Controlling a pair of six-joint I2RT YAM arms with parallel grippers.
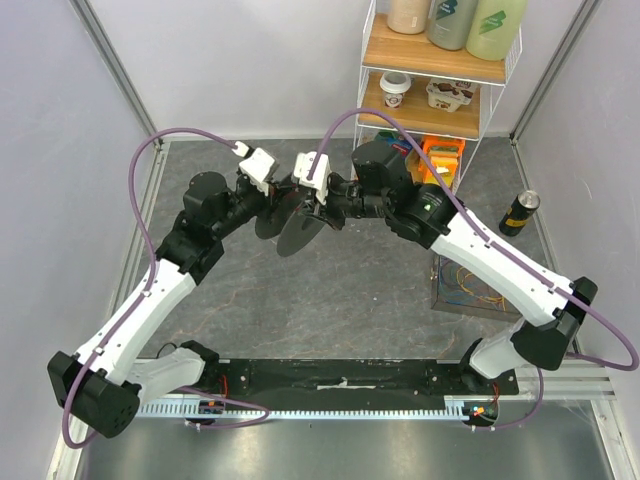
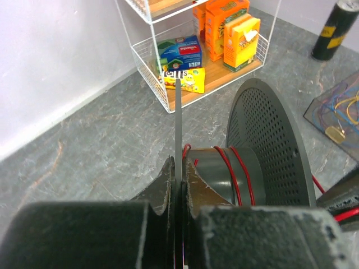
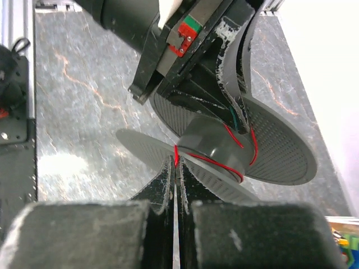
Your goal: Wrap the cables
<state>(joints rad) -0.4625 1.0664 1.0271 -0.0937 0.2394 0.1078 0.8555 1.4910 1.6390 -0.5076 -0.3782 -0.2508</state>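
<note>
A dark grey spool [image 1: 295, 222] with two perforated flanges hangs above the table between both arms. My left gripper [image 1: 274, 200] is shut on the edge of one flange, seen edge-on between its fingertips in the left wrist view [image 2: 178, 168]. A red cable [image 2: 226, 167] lies in a few turns round the spool's core [image 2: 210, 168]. My right gripper [image 3: 176, 164] is shut on the red cable [image 3: 177, 155] right beside the core [image 3: 216, 147]; it also shows in the top view [image 1: 318, 205]. More thin cables, orange, yellow and blue, lie in a flat tray [image 1: 470, 290].
A white wire shelf [image 1: 435, 110] stands at the back right with bottles, cups and snack boxes [image 2: 241, 39]. A black can [image 1: 520, 212] stands on the table right of the shelf. Grey walls close in left and right.
</note>
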